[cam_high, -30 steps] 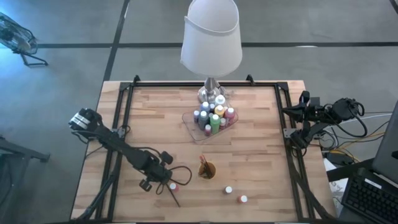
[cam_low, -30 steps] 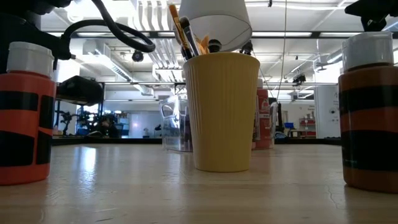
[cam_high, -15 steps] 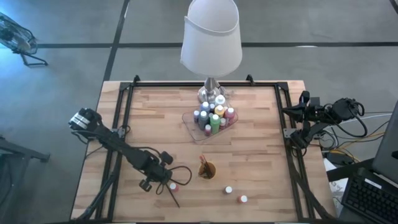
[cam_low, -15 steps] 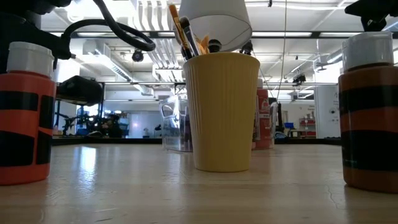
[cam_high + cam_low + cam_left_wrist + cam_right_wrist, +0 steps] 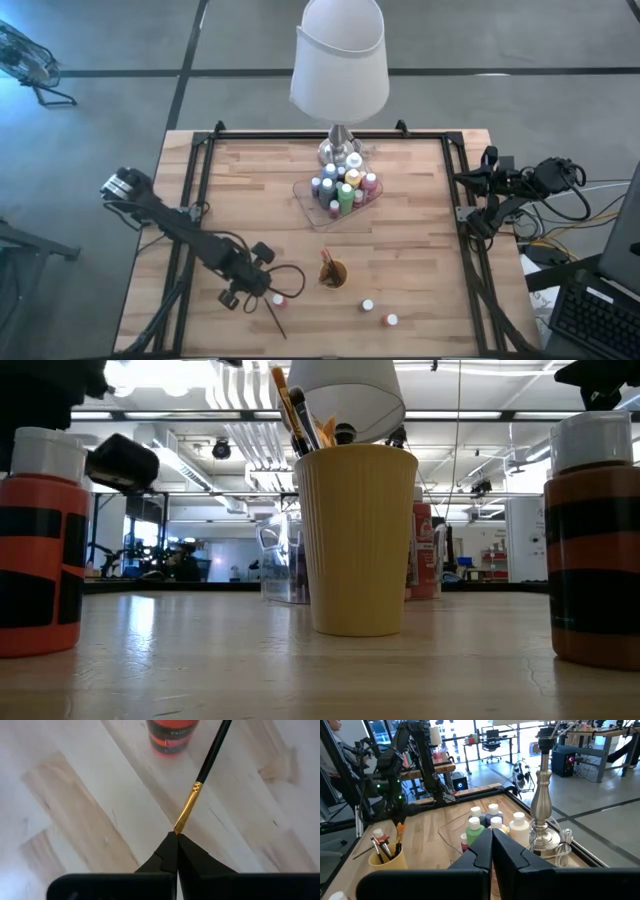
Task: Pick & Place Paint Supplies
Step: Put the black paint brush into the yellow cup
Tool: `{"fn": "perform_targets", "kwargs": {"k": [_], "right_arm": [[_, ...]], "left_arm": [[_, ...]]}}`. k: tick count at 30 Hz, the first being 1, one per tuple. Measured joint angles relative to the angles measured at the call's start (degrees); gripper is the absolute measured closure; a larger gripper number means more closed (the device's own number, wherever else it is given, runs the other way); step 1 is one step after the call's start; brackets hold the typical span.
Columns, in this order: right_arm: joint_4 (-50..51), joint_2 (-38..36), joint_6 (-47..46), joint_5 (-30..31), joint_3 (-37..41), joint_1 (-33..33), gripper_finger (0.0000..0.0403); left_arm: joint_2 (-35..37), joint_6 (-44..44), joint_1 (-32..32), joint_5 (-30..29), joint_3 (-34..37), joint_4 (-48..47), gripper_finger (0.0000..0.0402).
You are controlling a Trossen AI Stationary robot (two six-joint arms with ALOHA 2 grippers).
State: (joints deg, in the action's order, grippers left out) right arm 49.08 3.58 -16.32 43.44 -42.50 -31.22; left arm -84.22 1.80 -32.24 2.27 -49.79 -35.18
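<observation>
Wooden counter; lamp at far edge. Clear tray beside lamp base holds clustered paint bottles. Yellow cup holds brushes. Three loose bottles near front edge. Left end effector clenched on brush tip, beside red bottle. Right end effector clenched, empty, parked at counter's right edge.

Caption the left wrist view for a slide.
Left tool shut on the bristle tip of a dark-handled brush held above the wooden table, beside an orange paint bottle.

Dark-handled brush beside red bottle
</observation>
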Motion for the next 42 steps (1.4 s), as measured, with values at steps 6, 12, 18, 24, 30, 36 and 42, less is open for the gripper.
{"fn": "perform_targets", "kwargs": {"k": [6,12,18,24,30,36,42], "right_arm": [[0.00,0.00,0.00,0.02,0.00,-0.02,0.0394],[0.00,0.02,0.00,0.00,0.00,0.00,0.0394],[0.00,0.00,0.01,0.01,0.00,-0.01,0.0394],[0.00,0.00,0.02,0.00,0.00,0.00,0.0394],[0.00,0.00,0.00,0.02,0.00,-0.02,0.0394],[0.00,0.01,0.00,0.00,0.00,-0.02,0.0394],[0.00,0.02,0.00,0.00,0.00,-0.01,0.0394]], "left_arm": [[1.68,-1.74,-0.45,-0.14,-3.65,-5.30,0.0401],[1.86,-1.66,-0.45,-0.20,-9.20,-5.11,0.0401],[1.86,-1.15,-0.45,-0.55,-17.07,-5.19,0.0401],[1.88,10.04,-0.45,-8.11,-26.72,-8.60,0.0401],[1.72,30.63,-0.44,-28.75,-32.21,-9.62,0.0401],[-0.46,49.08,1.17,-47.07,-32.47,-2.32,0.0401],[-4.39,60.70,2.58,-55.22,-32.42,1.52,0.0401]]}}
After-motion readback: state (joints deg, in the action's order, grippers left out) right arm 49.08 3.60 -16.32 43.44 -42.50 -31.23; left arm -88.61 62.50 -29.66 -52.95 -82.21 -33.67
